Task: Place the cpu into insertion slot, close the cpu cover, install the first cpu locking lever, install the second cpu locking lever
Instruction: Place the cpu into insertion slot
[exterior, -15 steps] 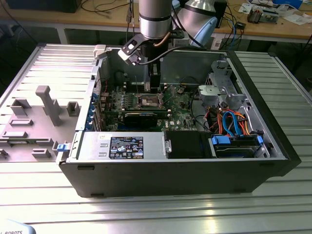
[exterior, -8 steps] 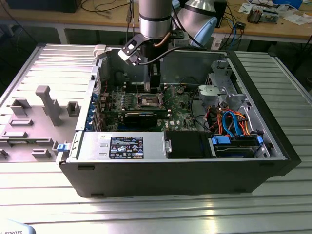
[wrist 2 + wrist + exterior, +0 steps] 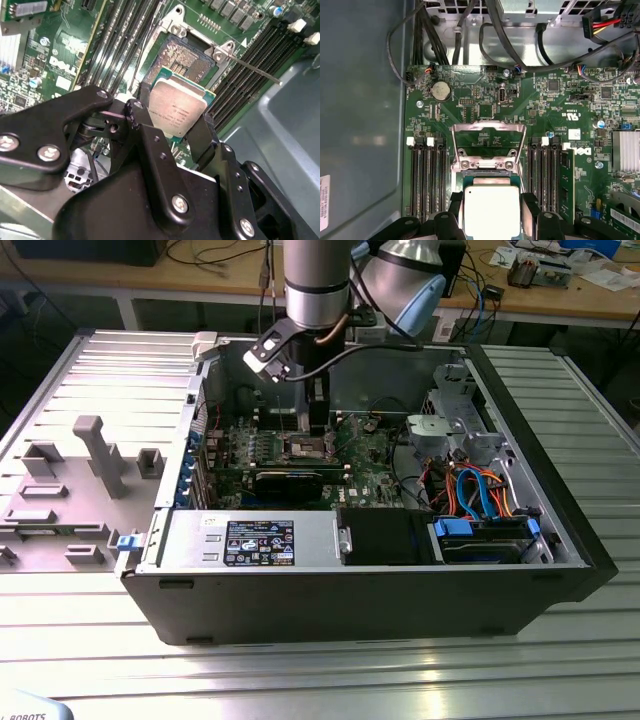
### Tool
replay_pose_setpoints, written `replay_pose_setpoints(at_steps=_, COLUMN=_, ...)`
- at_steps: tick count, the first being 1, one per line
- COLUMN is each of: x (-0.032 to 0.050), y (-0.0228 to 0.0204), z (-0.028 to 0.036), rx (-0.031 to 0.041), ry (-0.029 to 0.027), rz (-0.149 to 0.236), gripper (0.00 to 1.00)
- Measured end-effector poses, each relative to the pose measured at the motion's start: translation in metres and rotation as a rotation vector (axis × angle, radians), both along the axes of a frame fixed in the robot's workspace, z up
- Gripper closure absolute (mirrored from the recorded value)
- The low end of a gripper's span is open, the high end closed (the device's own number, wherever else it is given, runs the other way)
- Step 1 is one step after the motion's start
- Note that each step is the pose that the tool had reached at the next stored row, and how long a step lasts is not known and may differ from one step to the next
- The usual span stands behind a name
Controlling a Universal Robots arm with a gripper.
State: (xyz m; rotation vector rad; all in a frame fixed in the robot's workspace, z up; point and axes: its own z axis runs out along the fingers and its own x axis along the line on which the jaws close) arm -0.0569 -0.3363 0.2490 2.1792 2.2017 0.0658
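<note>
A silver metal table (image 3: 400, 680) with long ribbed slats is seen in the exterior view. A black computer case (image 3: 380, 605) is laid on its side on the table, with its open side turned upward. Just beside the case, toward the exterior view's left, a flat grey panel (image 3: 60, 455) with raised grey blocks is laid. A small white object (image 3: 25, 710) is seen at the near corner.

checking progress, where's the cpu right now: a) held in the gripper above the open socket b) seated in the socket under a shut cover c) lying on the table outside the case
a: the gripper clamps the cpu by its edges over the bare socket.
</note>
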Motion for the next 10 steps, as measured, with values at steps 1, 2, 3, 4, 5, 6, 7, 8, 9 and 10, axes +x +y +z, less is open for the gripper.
replay_pose_setpoints(at_steps=1, x=-0.0002, y=0.0001, z=-0.0019, rx=0.0000, ry=0.0000, rz=0.000, gripper=0.46)
replay_pose_setpoints(at_steps=2, x=-0.0006, y=0.0001, z=-0.0035, rx=0.0002, ry=-0.0001, rz=0.000, gripper=0.46)
replay_pose_setpoints(at_steps=3, x=-0.0013, y=0.0001, z=-0.0057, rx=0.0001, ry=-0.0001, rz=0.000, gripper=0.46)
replay_pose_setpoints(at_steps=4, x=-0.0018, y=0.0002, z=-0.0076, rx=0.0000, ry=-0.0001, rz=0.000, gripper=0.46)
replay_pose_setpoints(at_steps=5, x=-0.0023, y=0.0003, z=-0.0092, rx=0.0001, ry=0.0000, rz=0.000, gripper=0.46)
replay_pose_setpoints(at_steps=6, x=-0.0026, y=0.0003, z=-0.0110, rx=0.0002, ry=-0.0001, rz=0.000, gripper=0.46)
replay_pose_setpoints(at_steps=7, x=-0.0030, y=0.0004, z=-0.0127, rx=0.0001, ry=-0.0001, rz=0.000, gripper=0.46)
replay_pose_setpoints(at_steps=8, x=-0.0036, y=0.0006, z=-0.0152, rx=0.0001, ry=-0.0001, rz=0.000, gripper=0.46)
replay_pose_setpoints(at_steps=9, x=-0.0038, y=0.0007, z=-0.0168, rx=0.0000, ry=0.0000, rz=0.000, gripper=0.46)
replay_pose_setpoints(at_steps=10, x=-0.0042, y=0.0008, z=-0.0202, rx=0.0001, ry=-0.0001, rz=0.000, gripper=0.46)
